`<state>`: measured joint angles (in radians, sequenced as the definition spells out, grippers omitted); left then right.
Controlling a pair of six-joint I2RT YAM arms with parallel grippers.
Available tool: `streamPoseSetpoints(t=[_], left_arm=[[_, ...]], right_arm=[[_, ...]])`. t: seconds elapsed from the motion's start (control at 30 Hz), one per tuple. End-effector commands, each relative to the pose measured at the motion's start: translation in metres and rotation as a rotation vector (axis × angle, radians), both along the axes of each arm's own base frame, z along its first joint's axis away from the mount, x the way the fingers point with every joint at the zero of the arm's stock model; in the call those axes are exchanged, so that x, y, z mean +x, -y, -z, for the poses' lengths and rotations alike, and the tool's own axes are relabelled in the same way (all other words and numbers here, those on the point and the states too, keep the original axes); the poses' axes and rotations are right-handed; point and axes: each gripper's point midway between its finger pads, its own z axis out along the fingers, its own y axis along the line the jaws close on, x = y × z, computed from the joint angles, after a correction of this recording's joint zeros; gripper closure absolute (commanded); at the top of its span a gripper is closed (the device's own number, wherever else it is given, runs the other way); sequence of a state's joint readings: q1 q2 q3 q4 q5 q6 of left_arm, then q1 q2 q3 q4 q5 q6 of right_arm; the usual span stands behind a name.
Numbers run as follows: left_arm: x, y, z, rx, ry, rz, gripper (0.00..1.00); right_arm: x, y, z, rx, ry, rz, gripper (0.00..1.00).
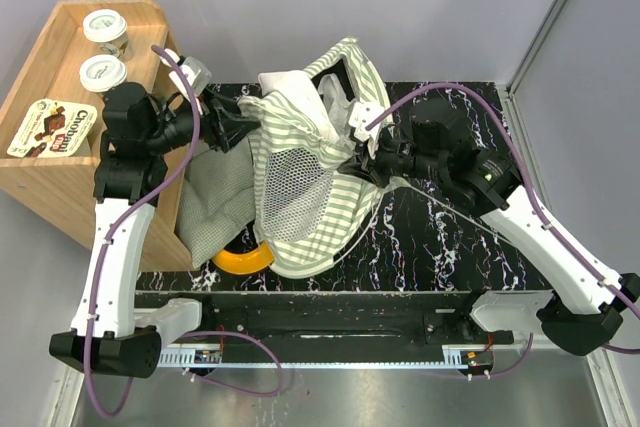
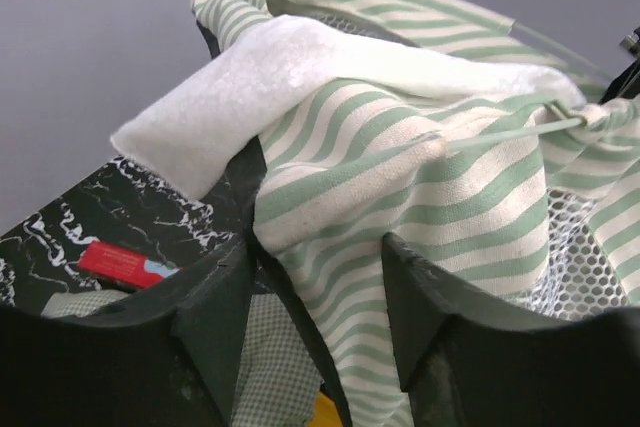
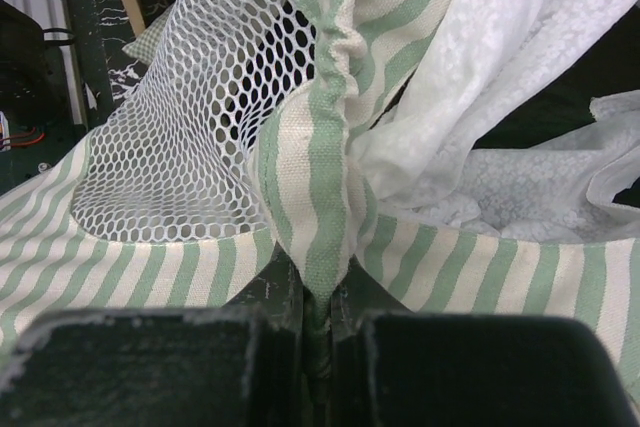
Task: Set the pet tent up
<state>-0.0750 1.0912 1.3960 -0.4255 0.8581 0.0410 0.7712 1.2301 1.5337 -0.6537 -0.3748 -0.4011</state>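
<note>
The pet tent [image 1: 300, 177] hangs crumpled from my right gripper above the black marble table [image 1: 430, 247], its round mesh window [image 1: 295, 182] facing up and white lace [image 1: 285, 82] at the back. My left gripper [image 1: 235, 127] is at the tent's left edge. In the left wrist view it [image 2: 315, 247] is open, with striped fabric [image 2: 400, 207] and a black trim hanging loose between the fingers. My right gripper [image 1: 362, 169] is at the tent's right edge. The right wrist view shows it [image 3: 318, 292] shut on a fold of striped cloth [image 3: 325, 197] beside the mesh [image 3: 180, 147]. A thin pole [image 2: 500, 132] runs through a sleeve.
A small-checked cushion [image 1: 215, 202] lies under the tent's left side, with a yellow object [image 1: 245, 259] at its near end. A wooden shelf [image 1: 60, 77] at the left holds two cups [image 1: 105, 27] and a carton [image 1: 50, 127]. A red item [image 2: 125, 264] lies on the table.
</note>
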Motion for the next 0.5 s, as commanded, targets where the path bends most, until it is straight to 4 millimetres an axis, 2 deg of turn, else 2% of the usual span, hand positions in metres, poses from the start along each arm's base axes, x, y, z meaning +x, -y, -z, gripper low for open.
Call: streamPoseSetpoints(t=[0.0,0.07,0.13,0.2,0.37,0.47], left_arm=[[-0.001,0.008,-0.02,-0.053,0.056,0.076,0.53],[-0.002,0.01,-0.018,-0.057,0.052,0.102,0.81],[-0.006,0.012,-0.017,-0.057,0.048,0.128,1.0],[-0.012,0.012,-0.017,-0.044,0.045,0.139,1.0],[-0.018,0.0,-0.02,0.096,0.137,0.097,1.0],[-0.018,-0.009,-0.019,0.208,0.214,0.073,1.0]], right_arm=[[-0.004,-0.002,-0.024,0.059,0.079,-0.046,1.0],[-0.005,-0.002,-0.025,0.06,0.077,-0.047,1.0],[-0.002,0.001,-0.023,0.044,0.084,-0.025,1.0],[0.006,0.008,-0.013,-0.001,0.079,0.024,1.0],[0.024,0.024,0.024,-0.149,0.028,0.13,1.0],[0.028,0.028,0.035,-0.181,0.022,0.16,1.0]])
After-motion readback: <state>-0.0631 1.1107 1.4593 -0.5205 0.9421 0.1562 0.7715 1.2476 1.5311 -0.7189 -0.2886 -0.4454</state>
